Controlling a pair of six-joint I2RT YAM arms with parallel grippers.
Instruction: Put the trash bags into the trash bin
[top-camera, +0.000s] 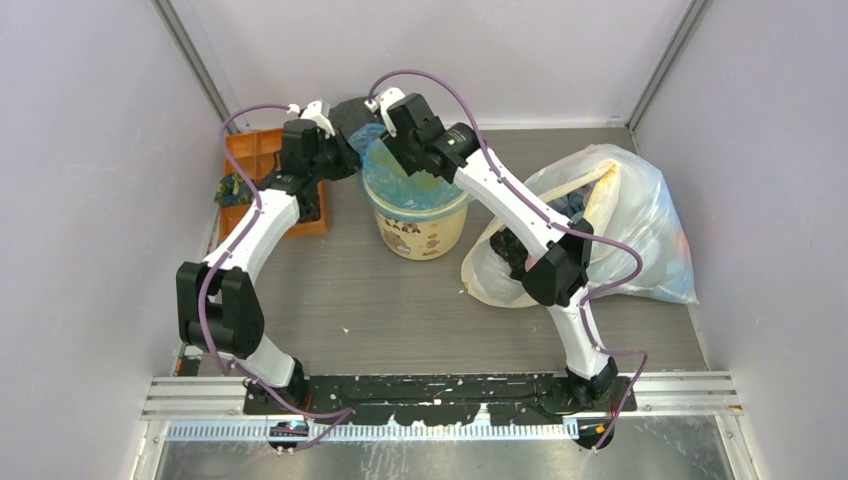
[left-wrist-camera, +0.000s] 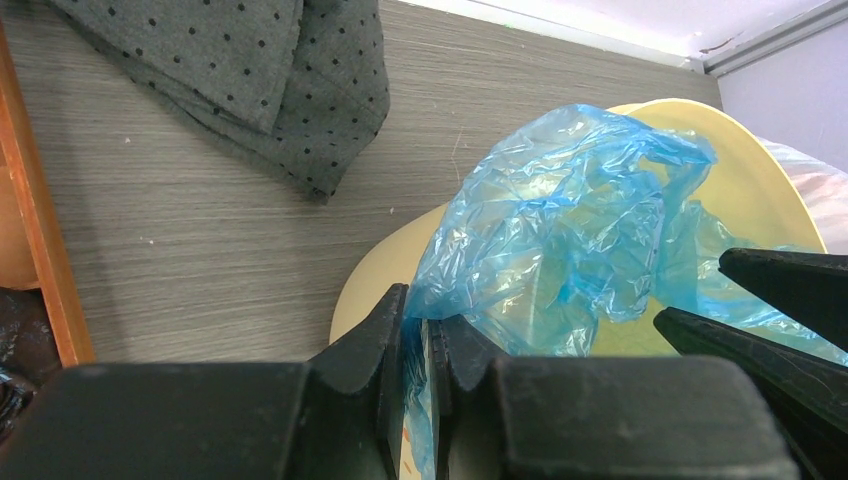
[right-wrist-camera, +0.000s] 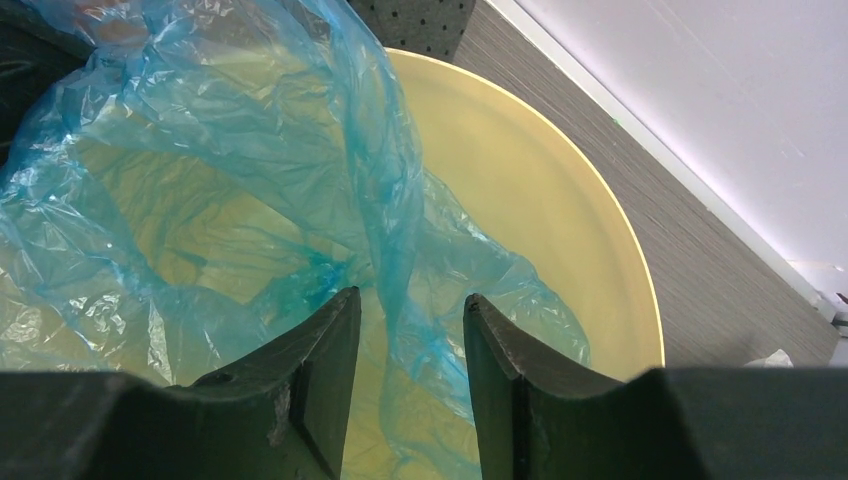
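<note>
grey wood-grain desk (top-camera: 350, 290), lilac walls (top-camera: 90, 150) | clear sack (top-camera: 630, 220) just right of the trash bin (top-camera: 420, 235) | blue trash bag (top-camera: 400, 175) draped into the bin's mouth | left hand (left-wrist-camera: 418, 310) at bin's left rim, pinching the bag's edge | right hand (right-wrist-camera: 408, 300) over the bin, fingers apart around a bag fold | bin lettering, can't read it

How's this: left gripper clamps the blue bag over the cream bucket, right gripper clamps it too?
Right gripper is open: right wrist view shows its fingers apart, blue bag film loose between them. Left gripper does clamp it over the cream bucket.
</note>
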